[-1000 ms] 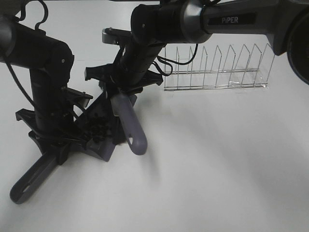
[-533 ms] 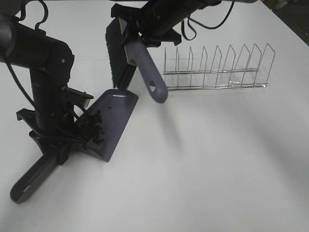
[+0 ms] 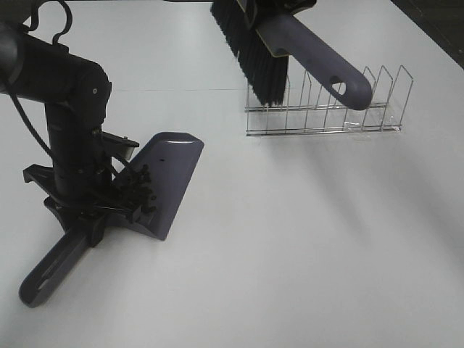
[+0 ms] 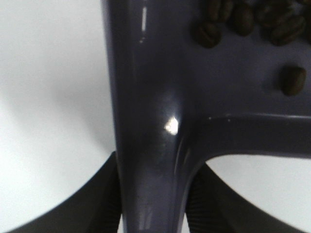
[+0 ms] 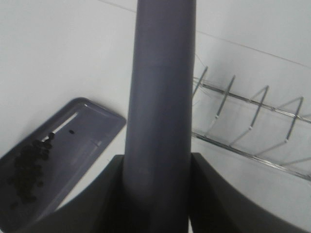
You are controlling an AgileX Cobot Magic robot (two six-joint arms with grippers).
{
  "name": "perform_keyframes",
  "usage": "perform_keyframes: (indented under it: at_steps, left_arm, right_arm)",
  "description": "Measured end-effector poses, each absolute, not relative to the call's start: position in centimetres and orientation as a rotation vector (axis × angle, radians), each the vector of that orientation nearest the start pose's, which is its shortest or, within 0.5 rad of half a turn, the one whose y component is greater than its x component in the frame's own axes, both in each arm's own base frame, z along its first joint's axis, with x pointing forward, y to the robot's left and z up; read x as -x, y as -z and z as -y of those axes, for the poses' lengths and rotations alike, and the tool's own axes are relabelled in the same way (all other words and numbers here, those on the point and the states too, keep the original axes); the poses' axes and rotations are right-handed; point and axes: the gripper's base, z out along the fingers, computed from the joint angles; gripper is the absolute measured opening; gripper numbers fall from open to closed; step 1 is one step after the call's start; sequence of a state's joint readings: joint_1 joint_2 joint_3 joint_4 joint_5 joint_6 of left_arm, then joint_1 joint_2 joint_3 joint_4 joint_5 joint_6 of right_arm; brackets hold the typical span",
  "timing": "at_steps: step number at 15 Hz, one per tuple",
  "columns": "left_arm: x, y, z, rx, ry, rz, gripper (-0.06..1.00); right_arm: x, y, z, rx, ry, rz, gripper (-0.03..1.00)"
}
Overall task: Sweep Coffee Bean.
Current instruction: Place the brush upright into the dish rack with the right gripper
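Observation:
A purple dustpan (image 3: 168, 176) lies on the white table at the left, with the coffee beans (image 3: 141, 197) clustered at its inner end. My left gripper (image 3: 88, 206) is shut on the dustpan's handle (image 3: 51, 270). The left wrist view shows the handle (image 4: 146, 145) between the fingers (image 4: 99, 204) and several beans (image 4: 243, 19). My right gripper is mostly out of frame at the top and holds a purple brush (image 3: 319, 58) with black bristles (image 3: 250, 51) high above the wire rack. The right wrist view shows the brush handle (image 5: 160, 97) clamped, the dustpan (image 5: 73, 141) and beans (image 5: 29, 167) below.
A clear wire dish rack (image 3: 326, 105) stands at the back right on the table, right under the raised brush. The left arm's black column (image 3: 69, 138) rises over the dustpan's handle end.
The right arm has lifted the brush off the dustpan and carried it up and to the right, over the rack. The dustpan and left arm have stayed put.

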State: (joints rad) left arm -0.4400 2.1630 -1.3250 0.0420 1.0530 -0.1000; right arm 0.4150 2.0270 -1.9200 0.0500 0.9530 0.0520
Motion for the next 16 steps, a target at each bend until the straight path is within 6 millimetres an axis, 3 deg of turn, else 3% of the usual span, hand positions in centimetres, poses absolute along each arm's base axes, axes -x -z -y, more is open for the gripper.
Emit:
perform_keyframes:
  at_steps: [6,9,11,12,16]
  left_arm:
    - [-33.3,-9.5,15.4,-0.505,-0.158,-3.308,0.34]
    - [-33.5,-11.0,15.5,-0.436,-0.113,-3.242,0.34]
    - [-33.8,-12.9,14.9,-0.33,-0.067,-3.207,0.34]
    - [-34.3,-13.8,13.5,-0.209,-0.026,-3.204,0.34]
    - [-35.0,-13.8,11.7,-0.098,0.013,-3.214,0.34]
  right_arm:
    - [-39.6,-30.7,-16.9,0.469,-0.068,-2.678,0.31]
    - [-36.8,-31.1,-15.0,0.486,0.022,-2.698,0.31]
    - [-34.7,-30.2,-12.9,0.434,0.051,-2.744,0.31]
    - [-33.1,-28.8,-9.7,0.323,0.074,-2.799,0.31]
    - [-31.7,-25.9,-5.5,0.173,0.126,-2.908,0.31]
